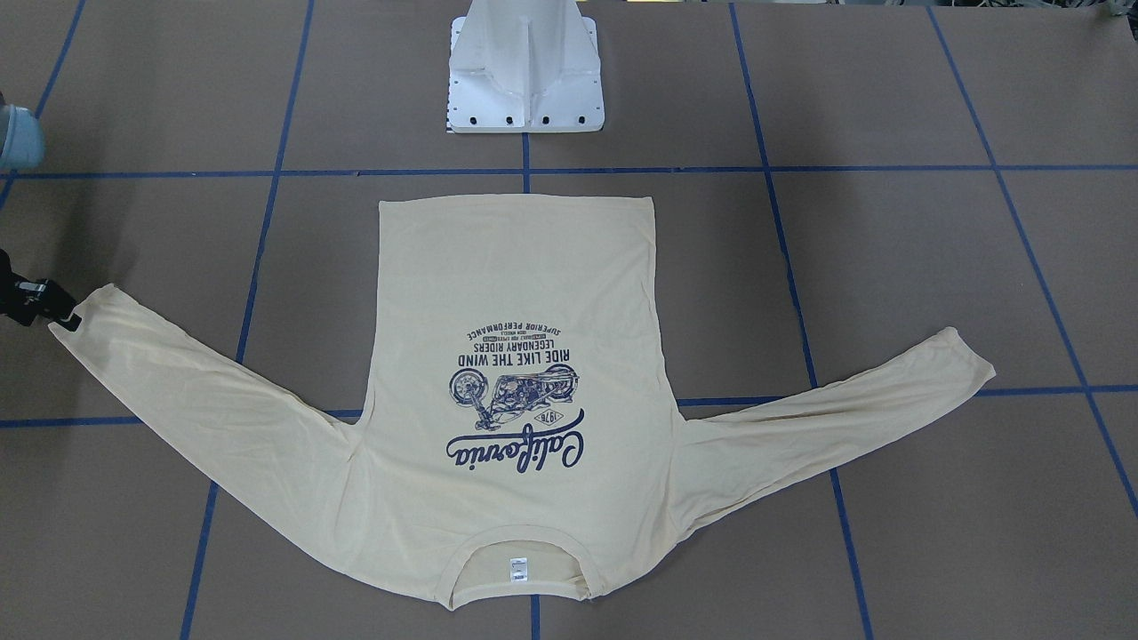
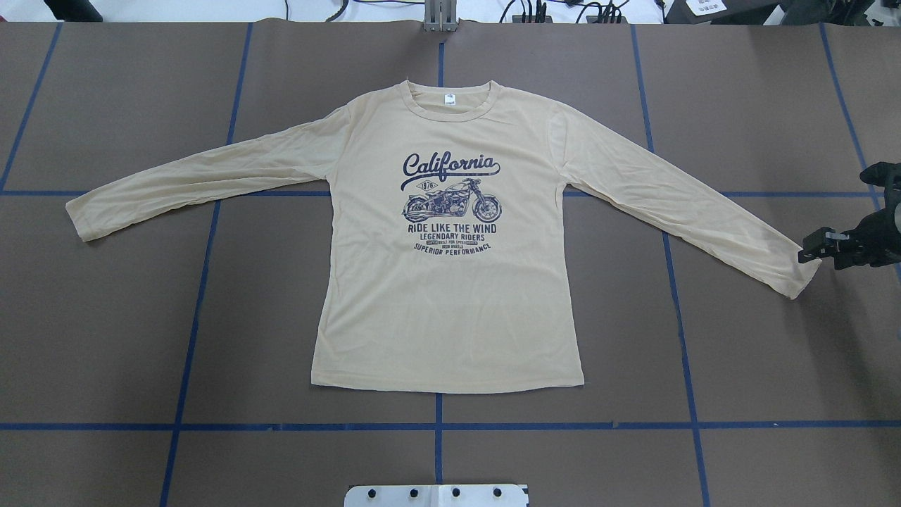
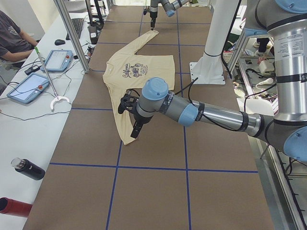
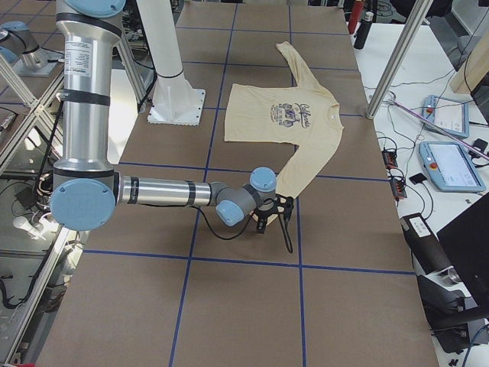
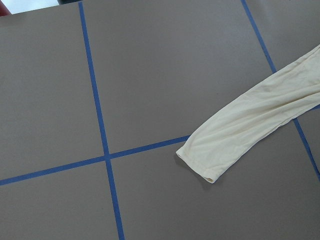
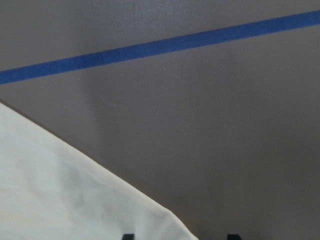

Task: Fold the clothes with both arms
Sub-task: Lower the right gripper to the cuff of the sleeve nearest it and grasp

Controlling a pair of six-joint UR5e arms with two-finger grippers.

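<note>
T-shirt [image 2: 450, 296]: flat on surface [image 2: 105, 338], print up, sleeves spread, collar away from base [image 2: 436, 495].
Print [image 2: 450, 204]: "California", "1976", "RIDE LIKE THE WIND", "LEGENDARY RIDERS", "SUPERIOR PERFORMANCE"; upside down in front-facing view.
Neck label [image 2: 449, 101]: white, text unreadable.
Right tool [image 2: 809, 248]: at cuff [image 2: 799, 278]; fingertips wide apart in wrist view, cuff corner between.
Left tool [image 3: 136, 130]: seen only in left side view, near other cuff [image 3: 128, 139]; wide open.

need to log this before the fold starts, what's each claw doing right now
left claw: wide open, it shows only in a side view
right claw: open, fingertips apart at the cuff
</note>
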